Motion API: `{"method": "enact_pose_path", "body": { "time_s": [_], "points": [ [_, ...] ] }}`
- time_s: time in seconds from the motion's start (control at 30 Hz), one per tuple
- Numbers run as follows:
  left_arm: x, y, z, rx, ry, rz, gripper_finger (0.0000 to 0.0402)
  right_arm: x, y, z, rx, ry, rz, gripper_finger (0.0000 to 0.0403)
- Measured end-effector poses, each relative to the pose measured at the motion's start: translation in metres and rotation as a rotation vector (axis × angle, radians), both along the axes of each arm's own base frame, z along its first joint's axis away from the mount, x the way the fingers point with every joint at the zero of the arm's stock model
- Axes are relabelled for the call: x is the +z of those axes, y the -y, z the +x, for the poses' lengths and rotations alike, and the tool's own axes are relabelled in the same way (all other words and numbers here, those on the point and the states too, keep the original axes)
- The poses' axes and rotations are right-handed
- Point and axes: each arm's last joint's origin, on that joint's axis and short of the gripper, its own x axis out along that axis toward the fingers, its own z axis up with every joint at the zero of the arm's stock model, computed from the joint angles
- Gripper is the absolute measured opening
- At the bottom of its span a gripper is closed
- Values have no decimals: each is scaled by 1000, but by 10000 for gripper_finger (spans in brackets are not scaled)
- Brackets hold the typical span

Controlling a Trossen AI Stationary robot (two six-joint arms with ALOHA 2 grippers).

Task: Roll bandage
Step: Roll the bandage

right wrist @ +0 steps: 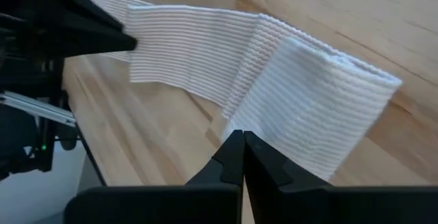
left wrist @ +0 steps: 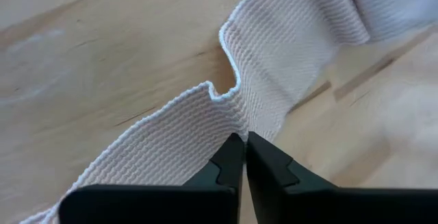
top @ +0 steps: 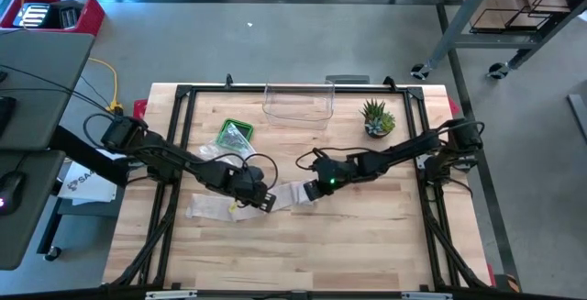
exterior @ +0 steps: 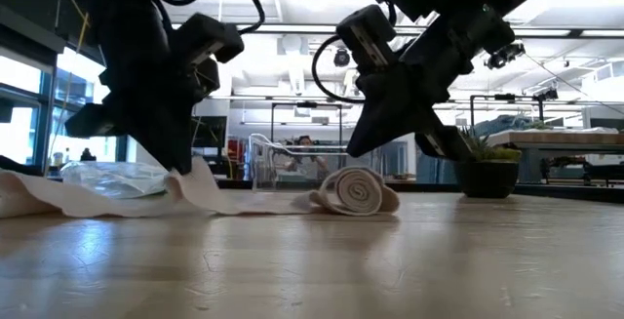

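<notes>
The bandage point(top: 275, 197) lies on the wooden counter point(top: 367, 245) near its middle, one end wound into a small roll point(exterior: 357, 192) and the rest trailing flat toward the left side. The left hand point(left wrist: 243, 142) is clenched on the flat strip point(left wrist: 205, 125), bunching the cloth at its fingertips. The right hand point(right wrist: 242, 138) is clenched with its fingertips just above the roll, not touching it. A clear tub point(top: 298, 103), a potted plant point(top: 377, 118) and a green packet point(top: 236, 135) sit farther back.
</notes>
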Motion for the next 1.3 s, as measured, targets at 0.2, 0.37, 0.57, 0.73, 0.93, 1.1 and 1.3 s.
{"method": "enact_pose_path", "body": {
  "time_s": [0.2, 0.37, 0.57, 0.73, 0.93, 1.1, 1.3],
  "points": [
    [12, -3, -8, -18, -2, 25, 60, -1, 0, -1, 0, -18, -7, 0],
    [19, -6, -16, -30, -13, 63, 104, 0, 2, -1, -4, -17, -10, 0],
    [31, -8, -5, 42, 150, 58, 147, 0, 5, 0, -15, -13, -9, 0],
    [19, -14, 19, 52, 252, 79, 134, 0, 9, 1, -12, -11, -1, 0],
    [-4, -22, 42, 35, 191, 86, 17, 0, 9, 1, 1, -11, 11, 0],
    [-10, -18, 60, -39, 193, 66, 2, 0, 9, 1, -2, -13, 24, 0],
    [-24, -12, 56, -62, 68, 47, 1, 0, 9, 1, -16, -10, 21, 0]
  ]
}}
